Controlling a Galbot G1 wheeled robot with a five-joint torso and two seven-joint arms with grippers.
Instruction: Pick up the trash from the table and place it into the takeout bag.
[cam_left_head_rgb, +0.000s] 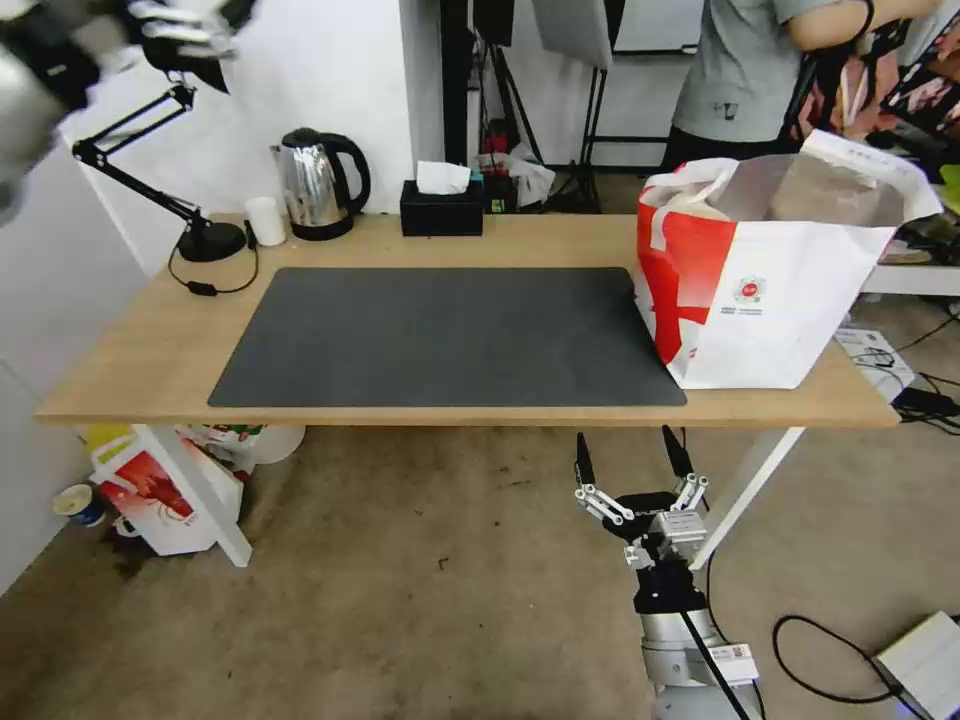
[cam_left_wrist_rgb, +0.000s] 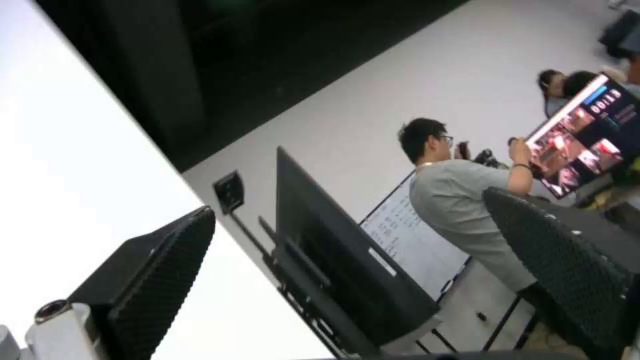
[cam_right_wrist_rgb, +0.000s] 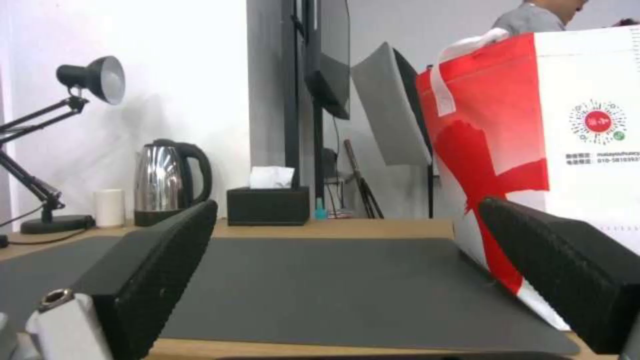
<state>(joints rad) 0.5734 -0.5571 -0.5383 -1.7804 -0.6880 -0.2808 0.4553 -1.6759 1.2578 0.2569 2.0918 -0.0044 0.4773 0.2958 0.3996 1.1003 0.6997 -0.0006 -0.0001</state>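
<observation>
Bag: the white takeout bag (cam_left_head_rgb: 770, 290) with a red side panel stands upright on the table's right end, one corner resting on the mat. Its mouth is open, showing silver lining. A small red logo faces the robot. In the right wrist view the bag (cam_right_wrist_rgb: 533, 130) stands just ahead of the right-hand finger.
Trash: cannot tell whether any lies inside the bag; its contents are hidden.
Table: light-wood top (cam_left_head_rgb: 150, 350) on white legs.
Mat: dark grey (cam_left_head_rgb: 440, 335), centred on the table, bare of objects.
Right gripper: (cam_left_head_rgb: 633, 462) held low in front of the table's near edge, below the bag, pointing toward the table. Fingers spread wide, holding nothing. In its wrist view the black ribbed fingers (cam_right_wrist_rgb: 160, 270) frame the mat (cam_right_wrist_rgb: 320, 280) at tabletop height.
Left gripper: (cam_left_head_rgb: 185, 30) raised high at the left, above the lamp, blurred. In its wrist view (cam_left_wrist_rgb: 347, 280) the fingers stand apart and grip nothing; beyond them is the room.
Back edge items: black desk lamp (cam_left_head_rgb: 150, 180), small white cup (cam_left_head_rgb: 265, 220), steel kettle (cam_left_head_rgb: 315, 185), black tissue box (cam_left_head_rgb: 441, 205), in a row from left to centre.
Floor: a smaller red-and-white bag (cam_left_head_rgb: 165, 490) sits under the table's left end.
</observation>
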